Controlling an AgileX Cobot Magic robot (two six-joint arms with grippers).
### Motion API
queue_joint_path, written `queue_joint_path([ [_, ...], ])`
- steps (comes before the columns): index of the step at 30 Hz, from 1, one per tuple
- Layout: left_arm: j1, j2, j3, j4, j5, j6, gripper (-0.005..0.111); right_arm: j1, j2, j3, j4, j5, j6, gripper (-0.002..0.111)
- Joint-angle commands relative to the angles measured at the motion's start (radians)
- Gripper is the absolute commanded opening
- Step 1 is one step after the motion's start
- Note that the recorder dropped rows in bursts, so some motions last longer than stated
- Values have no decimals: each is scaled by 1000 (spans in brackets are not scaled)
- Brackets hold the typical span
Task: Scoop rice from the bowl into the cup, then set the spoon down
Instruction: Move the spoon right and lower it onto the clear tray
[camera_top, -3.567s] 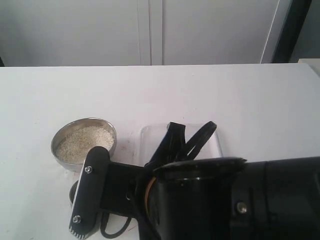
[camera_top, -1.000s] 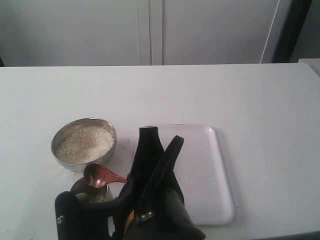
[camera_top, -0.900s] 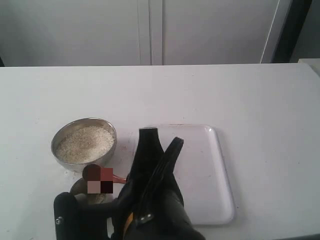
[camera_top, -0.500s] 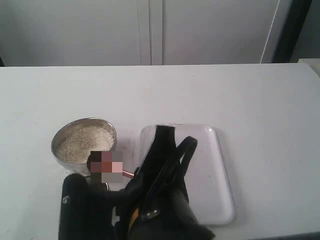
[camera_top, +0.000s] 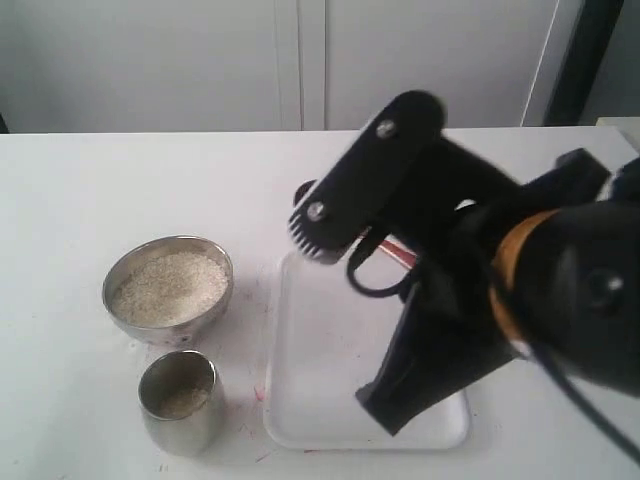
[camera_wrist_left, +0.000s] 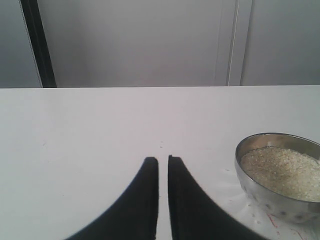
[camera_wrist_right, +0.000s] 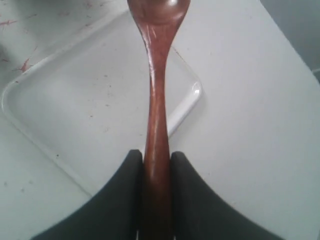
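The steel bowl (camera_top: 168, 292) holds rice (camera_top: 168, 286) at the left of the table. In the left wrist view the bowl (camera_wrist_left: 272, 200) and its rice (camera_wrist_left: 282, 169) lie beside my left gripper (camera_wrist_left: 163, 160), which is shut on nothing, high over bare table. The steel cup (camera_top: 180, 402) stands just in front of the bowl with some rice at its bottom. My right gripper (camera_wrist_right: 156, 156) is shut on the handle of the wooden spoon (camera_wrist_right: 155, 100) above the white tray (camera_wrist_right: 75, 110). A short piece of the spoon (camera_top: 398, 252) shows red behind the arm.
The white tray (camera_top: 300, 400) lies right of the cup and bowl. My big black right arm (camera_top: 480, 300) hangs over it and hides much of it. A white cabinet wall (camera_top: 300, 60) runs behind the table's far edge.
My right arm has swung from over the cup up and to the right, carrying the spoon over the tray. The cup now stands uncovered.
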Motion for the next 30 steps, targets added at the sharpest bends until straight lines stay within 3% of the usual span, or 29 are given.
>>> queue_joint_path([
  [1, -10, -1, -7, -5, -5, -5, 14, -39, -78, -1, 62, 58, 134, 0],
  [6, -10, -1, -7, -5, -5, -5, 14, -39, -84, 20, 44, 113, 337, 0],
  [15, -10, -1, -7, -5, -5, -5, 14, -39, -84, 151, 44, -132, 673, 0],
  [30, -10, -1, -7, -5, -5, -5, 14, -76, 33, 151, -53, -205, 849, 0],
])
